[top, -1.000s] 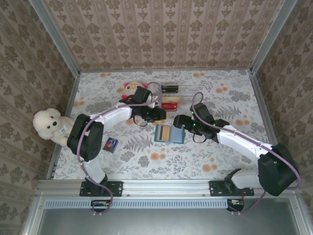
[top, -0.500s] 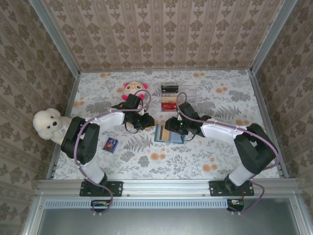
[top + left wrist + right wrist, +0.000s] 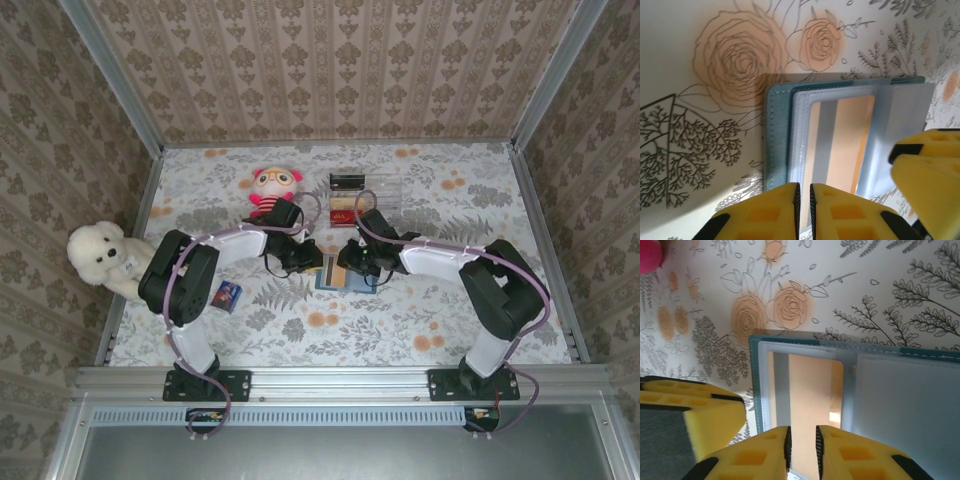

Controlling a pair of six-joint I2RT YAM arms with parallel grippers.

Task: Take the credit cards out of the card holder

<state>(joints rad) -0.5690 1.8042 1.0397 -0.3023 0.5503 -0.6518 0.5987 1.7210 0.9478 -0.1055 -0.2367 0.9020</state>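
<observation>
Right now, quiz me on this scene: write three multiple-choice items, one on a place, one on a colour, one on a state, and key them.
1. The card holder lies:
A. at the tips of the left gripper and right gripper
B. inside the clear tray
C. beside the white plush dog

2. The credit card in its slot is:
A. green
B. black
C. orange

3. The card holder is:
A. folded shut
B. open, panels spread
C. standing on edge

Key:
1 A, both wrist views show yellow fingers over it.
2 C, orange shows through the clear window.
3 B, both inner panels face up.
</observation>
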